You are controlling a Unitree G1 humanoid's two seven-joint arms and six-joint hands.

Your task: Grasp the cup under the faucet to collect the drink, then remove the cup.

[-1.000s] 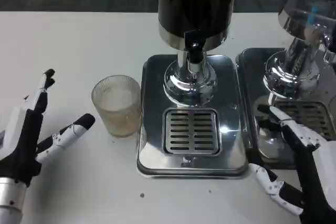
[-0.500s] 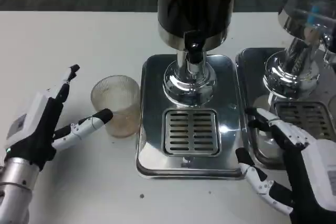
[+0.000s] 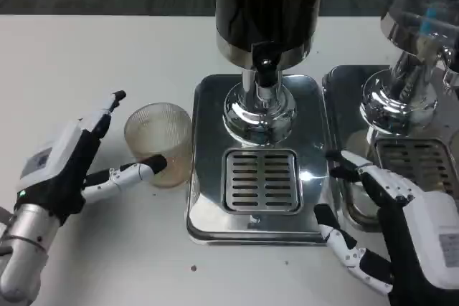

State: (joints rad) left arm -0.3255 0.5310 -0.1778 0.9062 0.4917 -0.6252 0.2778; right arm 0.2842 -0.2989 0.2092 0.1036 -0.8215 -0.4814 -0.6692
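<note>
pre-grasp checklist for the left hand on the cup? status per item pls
1. Cup upright on the table, left of the drip tray: ok.
2. Left hand spread around the cup, one fingertip at its near wall: ok; firm contact: cannot tell.
3. Cup held: not ok, fingers not closed on it.
4. Drip grate under the faucet free for the cup: ok.
5. Right hand open at the tray's right edge, out of the cup's path: ok.
6. Cup empty: cannot tell.
</note>
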